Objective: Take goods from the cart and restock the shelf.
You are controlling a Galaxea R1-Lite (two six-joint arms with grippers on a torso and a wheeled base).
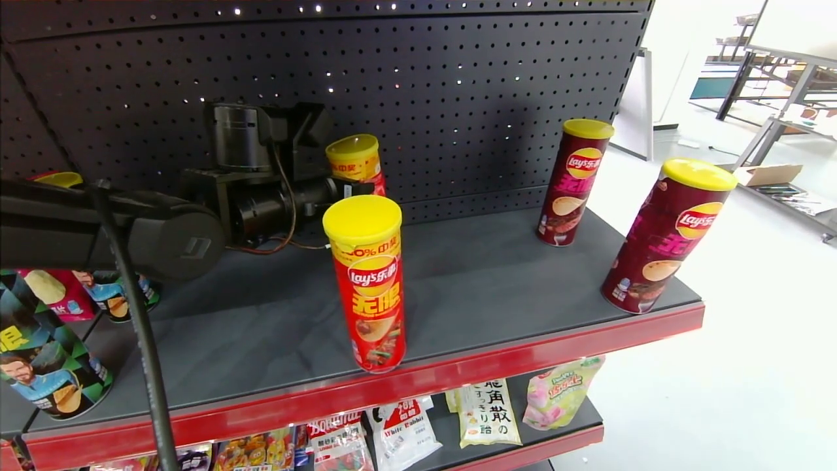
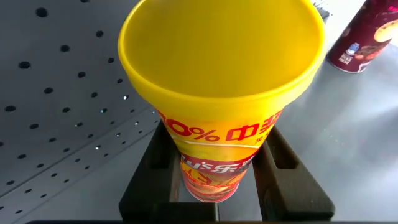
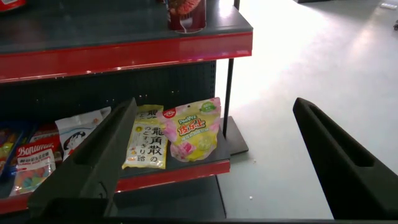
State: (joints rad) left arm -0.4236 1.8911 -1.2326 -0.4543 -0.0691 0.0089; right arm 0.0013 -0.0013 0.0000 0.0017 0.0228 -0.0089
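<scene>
head view: the left tool (image 1: 340, 188) grips a red chip can (image 1: 354, 162) at the back of the shelf (image 1: 497, 288), at 12 o'clock from a standing red can (image 1: 369, 288). maroon cans (image 1: 575, 186) stand at 2 o'clock. the right tool (image 3: 230, 162) gapes empty. restocking looks partway done, and this can still needs releasing.

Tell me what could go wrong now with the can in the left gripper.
1. The front can stands at the shelf edge, just before the left gripper; pulling back could knock it off.
2. The held can sits close to the pegboard and might bump it and tip.
</scene>
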